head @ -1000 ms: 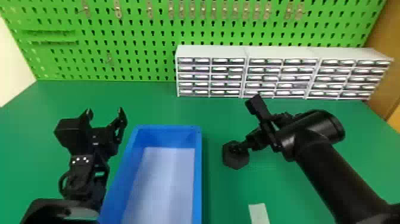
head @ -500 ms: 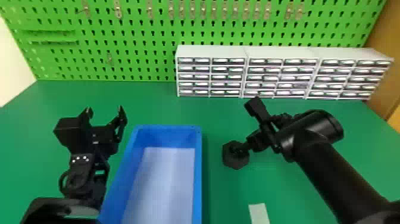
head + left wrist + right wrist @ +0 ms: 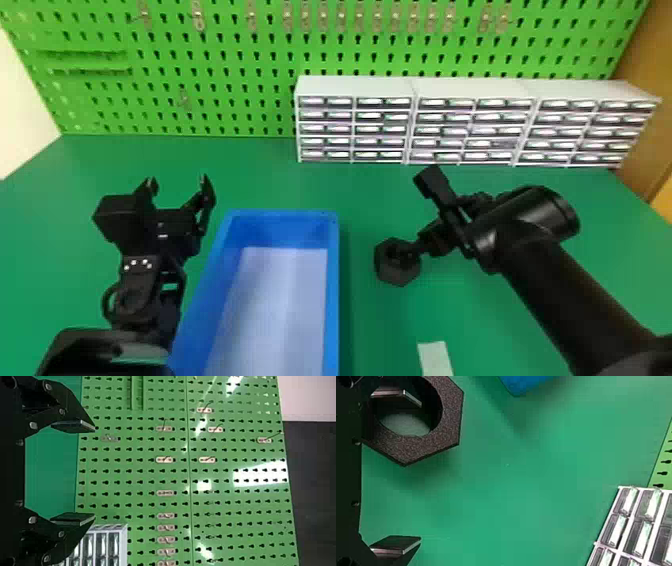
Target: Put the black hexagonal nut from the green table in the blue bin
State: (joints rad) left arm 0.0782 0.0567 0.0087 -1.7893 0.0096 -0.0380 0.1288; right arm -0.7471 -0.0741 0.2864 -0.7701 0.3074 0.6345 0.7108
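The black hexagonal nut (image 3: 398, 263) is right of the blue bin (image 3: 334, 280) in the head view. My right gripper (image 3: 434, 236) is over the nut's right side. In the right wrist view the nut (image 3: 449, 417) has one finger of the right gripper (image 3: 415, 470) in its hole; the other finger is well apart, outside the nut. Whether the nut rests flat on the green table (image 3: 506, 494) I cannot tell. Left of the bin, my left gripper (image 3: 177, 184) is parked with its fingers spread; the left wrist view has this gripper (image 3: 95, 473) with nothing between the fingertips.
Grey drawer cabinets (image 3: 355, 120) stand along the table's back right, before a green pegboard (image 3: 240, 55). A pale piece (image 3: 435, 359) lies near the front, right of the bin. The bin's long right wall runs close beside the nut.
The right gripper has shifted very slightly right and toward the front at the nut. The nut and the left arm look nearly unchanged.
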